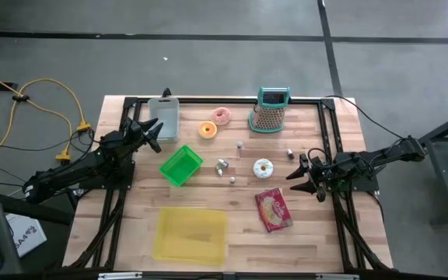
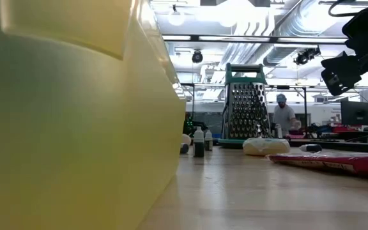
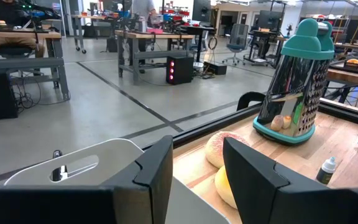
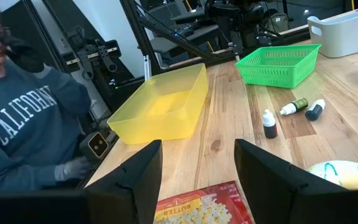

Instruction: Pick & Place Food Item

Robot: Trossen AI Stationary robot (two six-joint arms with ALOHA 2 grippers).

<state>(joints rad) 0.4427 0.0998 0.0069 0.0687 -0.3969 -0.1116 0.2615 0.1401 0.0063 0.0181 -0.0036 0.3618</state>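
Right end effector (image 1: 305,177) hanging spread and empty above the surface (image 1: 333,233), just beside the white donut (image 1: 263,167) and near the popcorn bag (image 1: 274,209). Left end effector (image 1: 153,132) also spread, holding nothing, poised over the grey bin (image 1: 163,117) at the far left of the surface. Nothing lifted yet; every food item lying on the wood.

Likely targets: white donut, pink donut (image 1: 222,116), orange donut (image 1: 208,130), popcorn bag. Likely destinations: green basket (image 1: 181,166) or yellow tub (image 1: 191,234); cannot tell which from here.

Possible trouble:
- Popcorn bag lying flat, so fingers could skid over it or pinch only a film edge, then drop it mid-carry.
- White donut soft and rounded; an off-centre close could roll it away or squash it.
- Small bottles (image 4: 270,123) scattered between donut and basket, easily knocked over by a low sweep.
- Grater (image 1: 270,110) standing upright near the pink donut; a careless left reach could tip it.
- Person (image 4: 27,124) close beyond the yellow tub, so a wide swing there looks risky.
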